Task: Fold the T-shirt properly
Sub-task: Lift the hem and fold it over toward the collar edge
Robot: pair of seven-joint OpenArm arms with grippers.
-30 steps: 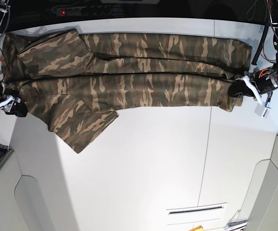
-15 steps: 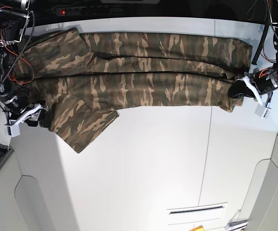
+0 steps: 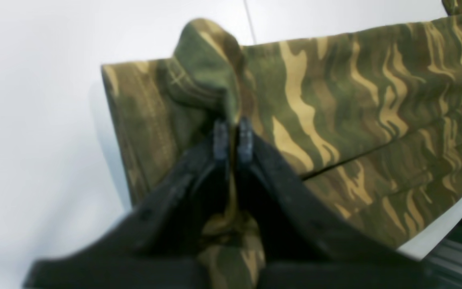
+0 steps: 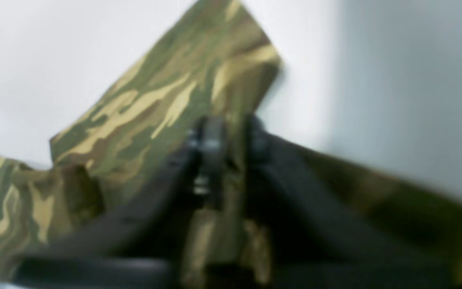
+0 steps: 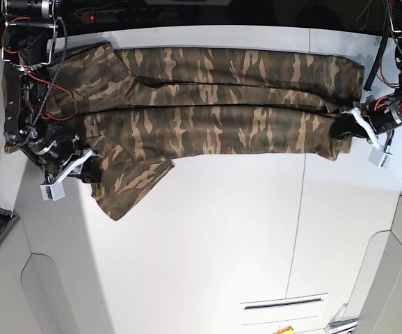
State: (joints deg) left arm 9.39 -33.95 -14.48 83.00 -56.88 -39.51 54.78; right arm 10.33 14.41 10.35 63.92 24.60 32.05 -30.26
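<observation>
Holding the shirt [image 5: 208,111] at one end here, stretched in a long band across the far side of the table [image 5: 222,236]; our left gripper [image 3: 231,138] has its jaws pinched on a bunched hem corner, our right gripper [image 4: 227,144] is closing on cloth by the sleeve. Worry is the thin pinches slipping if we pull unevenly, or the loose sleeve dragging crooked. Count: one shirt, two grippers, one table.

surface: white table [image 5: 229,236] | lying on it: camouflage T-shirt [image 5: 208,104], spread along far edge
</observation>
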